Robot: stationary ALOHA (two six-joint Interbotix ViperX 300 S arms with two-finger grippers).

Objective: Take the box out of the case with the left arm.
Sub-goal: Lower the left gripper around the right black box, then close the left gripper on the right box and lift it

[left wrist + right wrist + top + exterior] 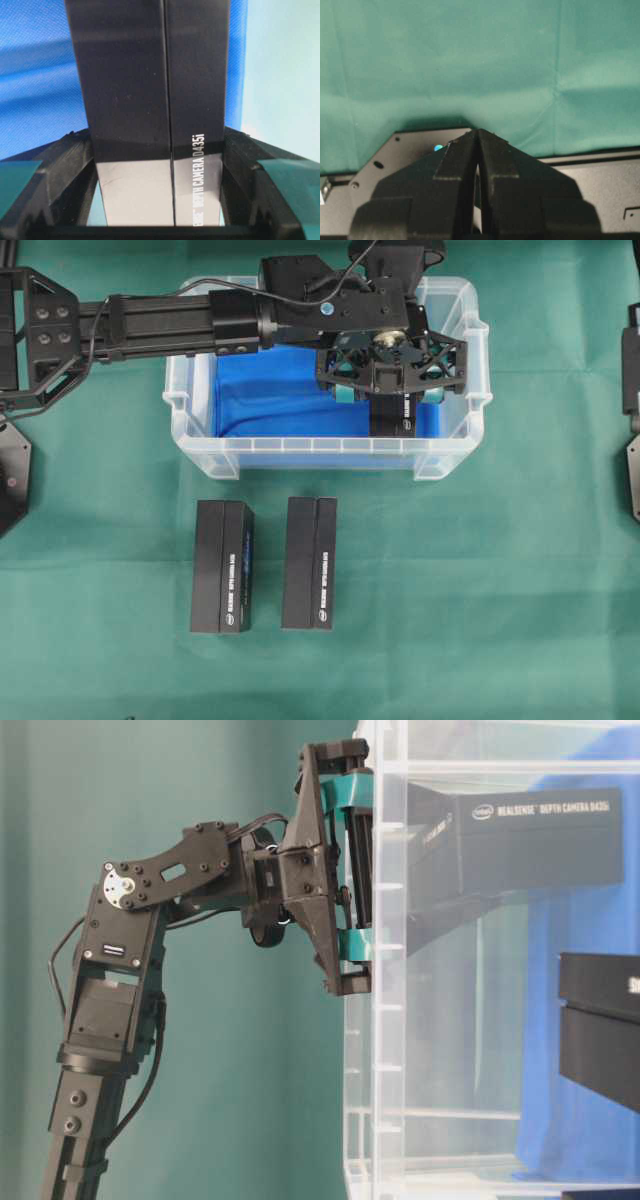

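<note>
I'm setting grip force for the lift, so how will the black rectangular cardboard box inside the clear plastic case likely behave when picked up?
The black rectangular cardboard box looks stiff: flat faces, straight edges, so probably no sagging. Its glossy, reflective surface may be slippery between the left gripper fingers. It is long, and the jaws straddle one end, so it could pivot or droop while leaving the clear plastic case.

I'm working a robotics lab bench: a counter draped in plain green cloth, the same green as backdrop, black robot arms bolted at both sides, and boxed depth cameras laid out as test pieces.
</note>
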